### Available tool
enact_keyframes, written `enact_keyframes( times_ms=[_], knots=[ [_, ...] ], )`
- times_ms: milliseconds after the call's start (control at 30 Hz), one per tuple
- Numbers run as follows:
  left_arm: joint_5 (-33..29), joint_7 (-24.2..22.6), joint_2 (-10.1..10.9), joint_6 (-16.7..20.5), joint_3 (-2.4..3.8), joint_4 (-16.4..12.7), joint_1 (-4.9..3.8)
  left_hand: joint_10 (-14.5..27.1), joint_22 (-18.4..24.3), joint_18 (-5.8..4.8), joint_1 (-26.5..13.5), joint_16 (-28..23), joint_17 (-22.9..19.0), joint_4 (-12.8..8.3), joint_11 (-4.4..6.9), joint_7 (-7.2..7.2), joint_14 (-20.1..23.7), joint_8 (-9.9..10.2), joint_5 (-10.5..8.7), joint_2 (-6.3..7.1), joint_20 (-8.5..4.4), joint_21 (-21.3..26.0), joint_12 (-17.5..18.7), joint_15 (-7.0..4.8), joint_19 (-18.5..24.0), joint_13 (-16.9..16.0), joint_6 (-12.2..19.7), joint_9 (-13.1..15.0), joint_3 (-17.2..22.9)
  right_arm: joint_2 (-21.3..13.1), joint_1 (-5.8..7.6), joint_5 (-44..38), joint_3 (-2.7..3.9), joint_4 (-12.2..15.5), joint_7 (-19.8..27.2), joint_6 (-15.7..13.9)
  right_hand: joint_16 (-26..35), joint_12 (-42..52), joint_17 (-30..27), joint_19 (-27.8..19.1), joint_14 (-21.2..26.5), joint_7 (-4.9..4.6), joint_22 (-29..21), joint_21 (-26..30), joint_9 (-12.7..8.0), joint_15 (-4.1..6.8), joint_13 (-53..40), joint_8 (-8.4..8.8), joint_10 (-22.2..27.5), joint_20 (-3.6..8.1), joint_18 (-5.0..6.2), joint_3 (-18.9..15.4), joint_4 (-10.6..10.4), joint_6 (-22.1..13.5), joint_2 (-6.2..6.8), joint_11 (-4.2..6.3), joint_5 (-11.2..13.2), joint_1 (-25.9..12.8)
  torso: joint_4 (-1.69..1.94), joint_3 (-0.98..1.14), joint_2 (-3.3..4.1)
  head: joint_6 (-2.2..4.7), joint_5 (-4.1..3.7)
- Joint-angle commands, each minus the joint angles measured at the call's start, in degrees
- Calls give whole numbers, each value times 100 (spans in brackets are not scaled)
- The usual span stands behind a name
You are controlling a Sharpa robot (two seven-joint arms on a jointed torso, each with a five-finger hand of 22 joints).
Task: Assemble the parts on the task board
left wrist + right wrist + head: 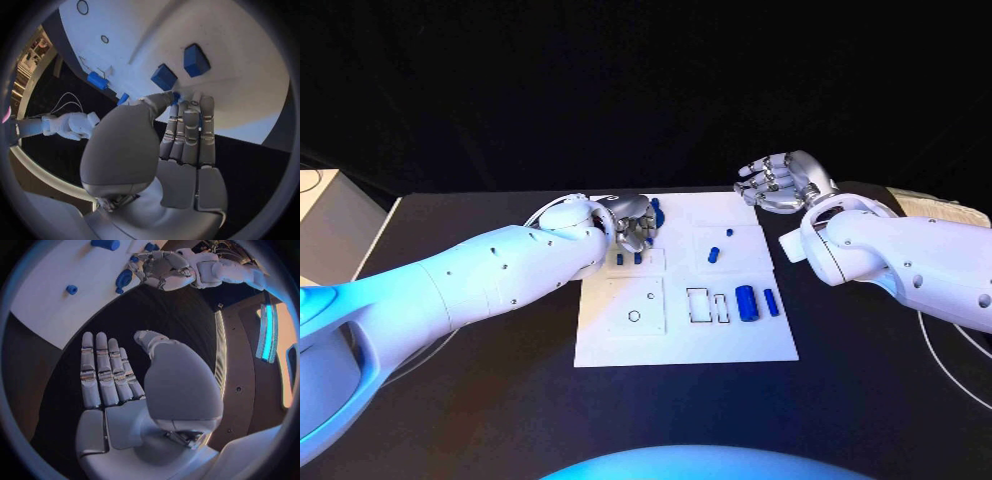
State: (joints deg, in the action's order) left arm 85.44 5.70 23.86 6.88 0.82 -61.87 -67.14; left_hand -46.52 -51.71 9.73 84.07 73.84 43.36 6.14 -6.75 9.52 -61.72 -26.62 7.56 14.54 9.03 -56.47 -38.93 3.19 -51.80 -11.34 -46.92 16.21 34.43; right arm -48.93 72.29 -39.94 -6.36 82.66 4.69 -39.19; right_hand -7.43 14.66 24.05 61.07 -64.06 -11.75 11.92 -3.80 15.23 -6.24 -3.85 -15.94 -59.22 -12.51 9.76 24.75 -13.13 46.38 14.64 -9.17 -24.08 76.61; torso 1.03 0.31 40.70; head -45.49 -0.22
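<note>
Task board [687,335] sits mid-table on the black table [473,400], white, with cut-out slots near its front middle. Blue parts on it: two upright pieces [759,302] by the front right slots, a slanted one [714,253] mid-board, a small one [728,236] behind that, two short blocks [627,259] at the left just under the left hand. Left hand [632,222] is down on the board's far left corner, fingers together and pointing at the board; a blue part [656,211] sticks out just beside the fingertips [187,102]. Grip or mere touch: cannot tell, the contact is hidden by the hand. Left forearm [502,275] covers the board's left edge. Right hand [779,182] hangs off the board's far right corner, over bare table, fingers straight and close together, holding nothing. Open board between the two hands. Pale box [332,225] at the table's left edge, cut off. Thin cable [956,350] on the right.
</note>
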Motion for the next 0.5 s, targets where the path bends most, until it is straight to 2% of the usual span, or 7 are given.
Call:
enact_keyframes(
  times_ms=[33, 500],
  knots=[
    [54, 81, -23, -123, 2, -1, -1, -65, -24, 80, 31, 30, -31, -28, 1, 6, 16, 42, 21, -17, -35, -44, 37, -24, 20, 18, -53, -15, 72, 12, -1, -30, 1, -2, 82, 42, 23, 5, -6, -36, -14, -171, -5, -4, -7, -19, 8, -7, 21, -14, 79, 21, 25, -35, -11, -33, -37, -3, 3, 5, 1, -8, 11],
    [-2, 60, -101, -103, 1, 77, 2, -100, -92, 78, -45, 96, -47, -81, -5, 22, -8, 85, 5, -32, -36, -120, 56, -19, 45, 66, -97, -47, 181, 24, -1, -30, 1, -3, 89, 42, 23, 5, -6, -36, -14, -171, -5, -4, -7, -19, 8, -7, 21, -14, 79, 21, 25, -35, -11, -33, -37, -3, -6, 5, 6, -26, 14]
  ],
)
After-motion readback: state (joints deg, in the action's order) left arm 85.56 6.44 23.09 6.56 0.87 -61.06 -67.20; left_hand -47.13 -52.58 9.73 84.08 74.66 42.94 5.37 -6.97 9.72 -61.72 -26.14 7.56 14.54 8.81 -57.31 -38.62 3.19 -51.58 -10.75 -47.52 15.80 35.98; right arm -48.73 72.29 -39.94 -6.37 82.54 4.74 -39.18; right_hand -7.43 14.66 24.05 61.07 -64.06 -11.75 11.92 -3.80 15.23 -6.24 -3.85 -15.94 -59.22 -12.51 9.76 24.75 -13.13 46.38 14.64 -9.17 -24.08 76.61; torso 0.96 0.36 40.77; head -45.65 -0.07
